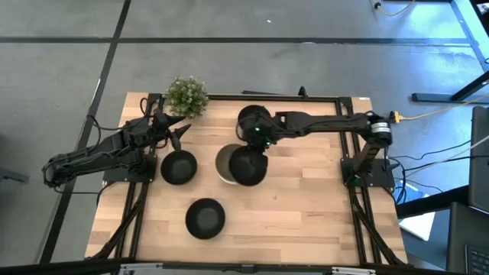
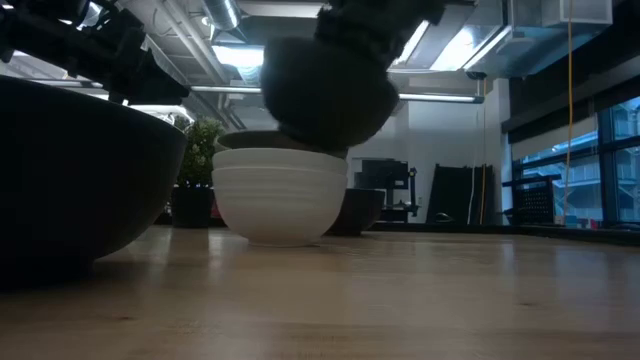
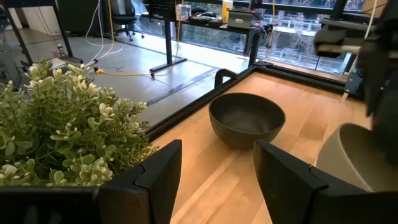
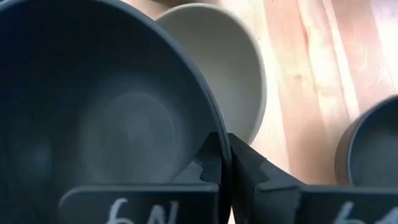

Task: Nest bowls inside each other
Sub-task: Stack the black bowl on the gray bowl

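Left gripper (image 1: 177,131) sits near the table's (image 1: 306,206) back-left corner, just beside the potted plant (image 1: 186,95), fingers (image 3: 158,180) spread apart with nothing between them. One black bowl (image 1: 178,167) rests on the wood just in front of it. Another black bowl (image 1: 205,218) sits nearer the front edge, left of centre. White bowl (image 1: 225,163) stands mid-table. Right gripper (image 4: 224,163) is clamped on the rim of a dark bowl (image 1: 249,166), holding it above and overlapping the white bowl's right side, not seated inside. Fourth dark bowl (image 1: 253,120) sits toward the back edge, under the right arm.
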`<state>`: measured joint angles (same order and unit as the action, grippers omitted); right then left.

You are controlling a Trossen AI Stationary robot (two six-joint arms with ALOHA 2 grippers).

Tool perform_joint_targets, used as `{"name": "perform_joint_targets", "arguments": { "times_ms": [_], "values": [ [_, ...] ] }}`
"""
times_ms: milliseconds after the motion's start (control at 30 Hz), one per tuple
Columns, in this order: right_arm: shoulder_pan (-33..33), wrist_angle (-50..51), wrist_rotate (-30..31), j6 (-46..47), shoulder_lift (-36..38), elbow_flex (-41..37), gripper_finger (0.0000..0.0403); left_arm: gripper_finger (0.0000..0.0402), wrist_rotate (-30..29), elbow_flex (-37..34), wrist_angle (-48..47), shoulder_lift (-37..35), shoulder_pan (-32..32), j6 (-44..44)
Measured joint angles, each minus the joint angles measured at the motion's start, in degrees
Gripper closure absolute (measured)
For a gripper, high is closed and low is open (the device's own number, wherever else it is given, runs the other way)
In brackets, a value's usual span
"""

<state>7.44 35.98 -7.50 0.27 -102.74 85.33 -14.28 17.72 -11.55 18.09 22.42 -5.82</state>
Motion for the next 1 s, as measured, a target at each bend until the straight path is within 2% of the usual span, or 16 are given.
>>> {"name": "perform_joint_targets", "arguments": {
  "times_ms": [233,1000],
  "values": [
    [1.9,-0.1,-1.6,-0.8,-5.0,3.0,0.0395,0.0208,0.0,0.0,0.0,0.0,0.0,0.0],
    [2.8,-1.4,-1.6,-0.6,-9.1,5.6,0.0395,0.0208,0.0,0.0,-0.1,0.0,0.0,0.4]
  ]
}}
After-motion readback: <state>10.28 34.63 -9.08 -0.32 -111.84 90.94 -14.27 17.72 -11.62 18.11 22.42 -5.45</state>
